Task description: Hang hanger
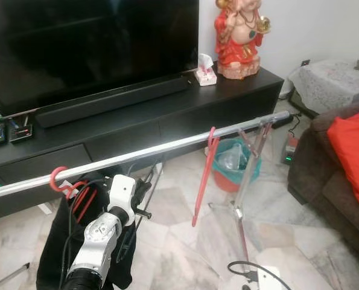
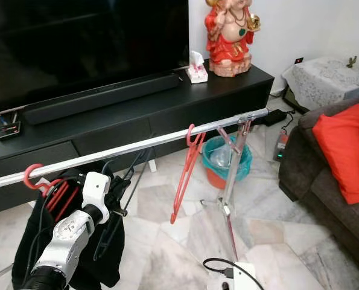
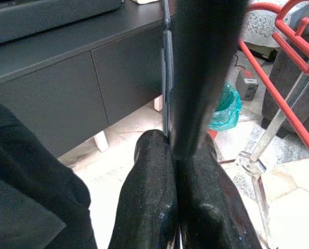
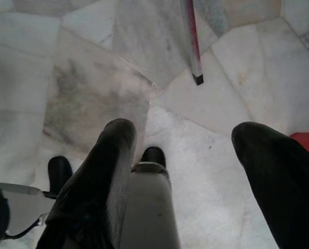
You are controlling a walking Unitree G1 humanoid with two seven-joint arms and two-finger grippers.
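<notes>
Up close, left pincer [image 3: 175, 171] clamped on black hanger [image 3: 203, 78].

I see even, soft indoor light; the television [image 1: 88, 42] reads near-black, the rail [image 1: 137, 154] glints, and the left wrist view's foreground is blurred.

Hanger [image 1: 204, 181] on rail [image 1: 167, 147]; TV cabinet [image 1: 167, 115] behind.

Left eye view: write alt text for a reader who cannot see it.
A long silver metal clothes rail crosses a living room in front of a black TV cabinet. A thin red plastic hanger hangs on it. The silver left arm holds a black hanger beside red hangers with black clothing.
</notes>
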